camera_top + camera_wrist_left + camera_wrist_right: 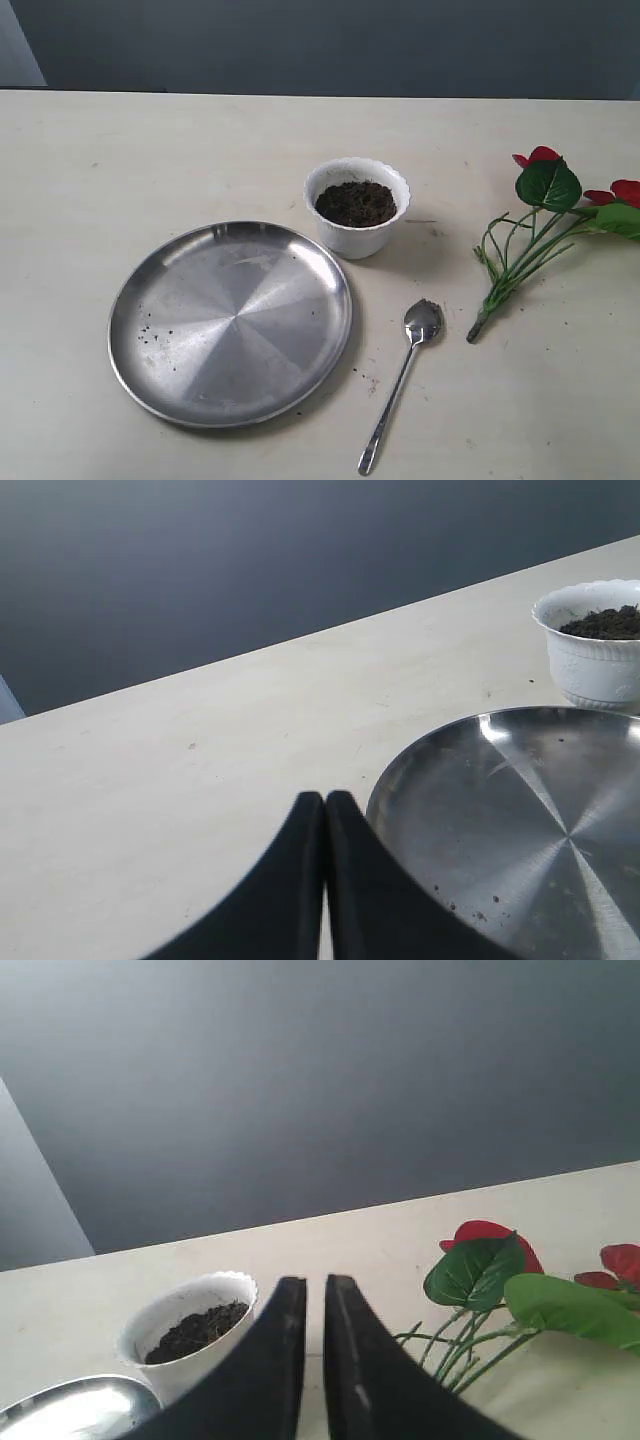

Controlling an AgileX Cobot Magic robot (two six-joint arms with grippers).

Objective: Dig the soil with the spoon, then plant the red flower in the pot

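Observation:
The white scalloped pot (355,238) stands mid-table, filled with dark soil (356,202). The steel spoon (400,385) lies in front of it, bowl toward the pot and handle toward the near edge. The red flower (545,185) lies flat at the right, its cut stem end pointing at the spoon. Neither gripper shows in the exterior view. My left gripper (324,798) is shut and empty beside the plate (520,820), with the pot (590,665) beyond. My right gripper (315,1282) has only a narrow slit between its fingers and holds nothing, between the pot (170,1315) and the flower (475,1270).
A large round steel plate (230,322) with a few soil crumbs lies left of the spoon, close in front of the pot. Soil specks dot the table near the spoon. The table's far edge meets a dark wall.

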